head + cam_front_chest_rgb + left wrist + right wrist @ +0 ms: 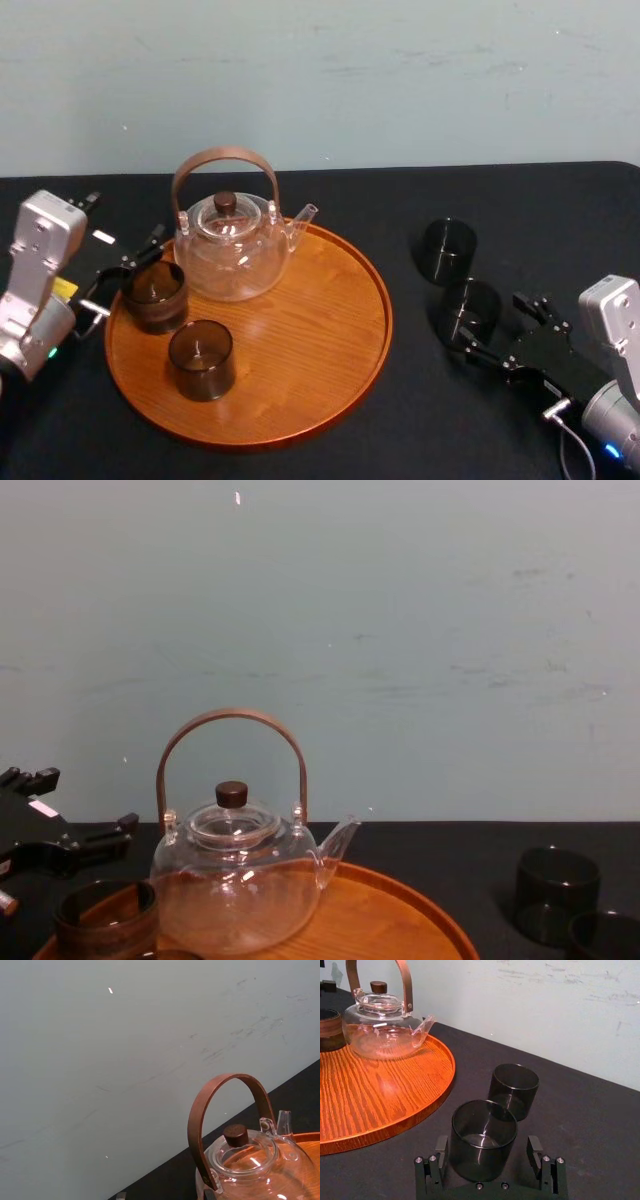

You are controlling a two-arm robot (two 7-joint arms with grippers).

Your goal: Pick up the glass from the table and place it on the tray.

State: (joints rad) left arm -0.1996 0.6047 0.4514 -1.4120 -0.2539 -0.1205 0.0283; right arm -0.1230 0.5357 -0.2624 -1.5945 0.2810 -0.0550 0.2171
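Black table (520, 200) carries the wooden tray (300, 345), a far glass (446, 247), a near glass (473, 310).

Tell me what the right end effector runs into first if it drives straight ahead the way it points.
The right end effector would meet the nearer dark glass first: it already stands between the open fingers. The second dark glass stands farther on, slightly aside, and would probably come next.
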